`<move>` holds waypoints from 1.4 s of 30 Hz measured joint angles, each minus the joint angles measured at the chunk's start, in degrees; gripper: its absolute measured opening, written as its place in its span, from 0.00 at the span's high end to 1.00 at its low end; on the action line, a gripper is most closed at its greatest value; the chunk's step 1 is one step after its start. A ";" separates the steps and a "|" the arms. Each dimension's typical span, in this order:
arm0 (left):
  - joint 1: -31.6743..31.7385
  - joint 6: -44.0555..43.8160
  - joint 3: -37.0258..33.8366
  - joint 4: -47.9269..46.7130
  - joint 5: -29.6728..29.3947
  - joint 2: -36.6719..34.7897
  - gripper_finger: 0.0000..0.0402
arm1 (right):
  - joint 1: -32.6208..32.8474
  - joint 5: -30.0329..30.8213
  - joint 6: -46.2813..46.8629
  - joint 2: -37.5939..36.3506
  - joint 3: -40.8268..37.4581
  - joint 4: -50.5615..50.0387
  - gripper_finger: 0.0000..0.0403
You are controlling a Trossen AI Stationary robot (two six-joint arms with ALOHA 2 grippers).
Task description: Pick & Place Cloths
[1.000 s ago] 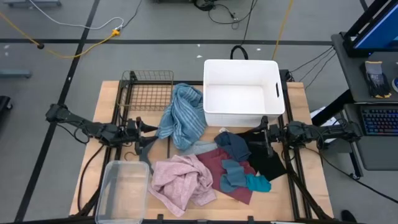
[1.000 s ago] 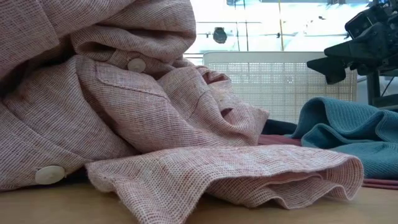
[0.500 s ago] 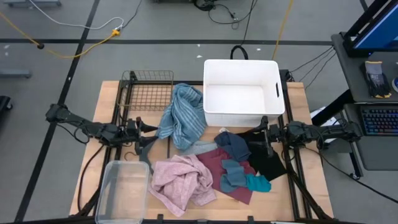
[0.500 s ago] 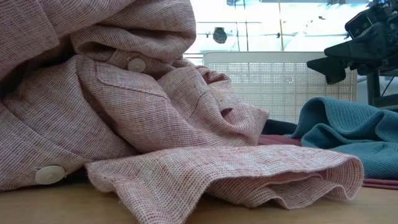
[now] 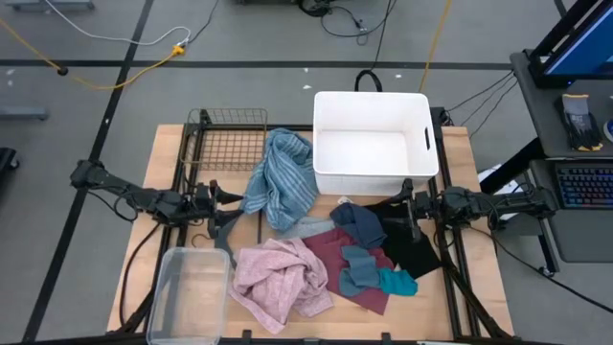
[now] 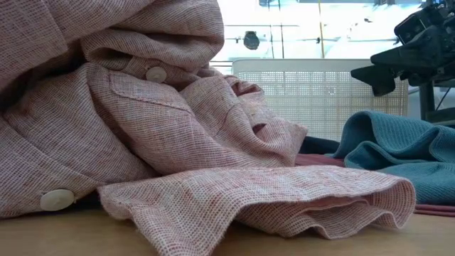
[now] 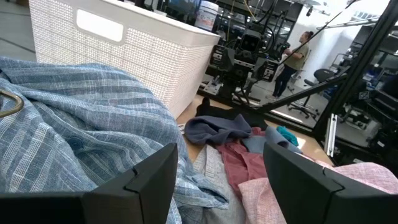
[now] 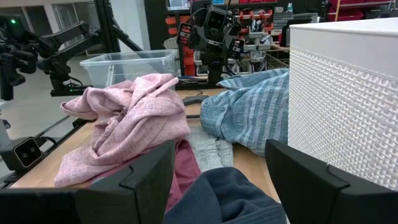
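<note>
Both claws parked, jaws spread and empty: left gripper [image 5: 222,195] low at the bench's left edge, right gripper [image 5: 402,201] at the right edge, facing each other across the pile. No cloth touched yet.

Blue-striped towel [image 5: 283,178] bunched up just in front of the left gripper, long axis running from the wire basket [image 5: 228,142] toward the middle of the bench, one end draped against the white bin [image 5: 374,142]. Clearly the left arm's nearest pick. Black shorts [image 5: 414,241] lying directly under and just past the right gripper, with the navy piece [image 5: 360,222] beside them toward the centre. Right arm nearest for those two.

Further toward the near edge: maroon cloth [image 5: 337,257] spread flat under the slate-blue and teal pieces [image 5: 375,275], pink shirt [image 5: 278,276] heaped beside it, buttons showing in the low view, touching the clear plastic tub [image 5: 190,292] at the near left corner. Roughly midway between arms, slightly left.

White bin empty, sitting at the far right of the bench. Judging from that, nothing placed so far, whole task ahead.
</note>
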 joint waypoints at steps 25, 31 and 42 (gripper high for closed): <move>-0.02 0.00 0.01 0.01 0.00 0.01 0.39 | -0.01 0.00 0.74 -0.01 0.00 0.29 0.40; -0.02 0.00 0.00 0.02 0.00 -0.01 0.39 | 0.00 -0.04 15.97 0.00 0.00 0.78 0.39; 0.00 0.57 0.00 0.00 -0.94 -0.01 0.39 | 0.00 0.07 26.43 0.00 -0.01 5.59 0.40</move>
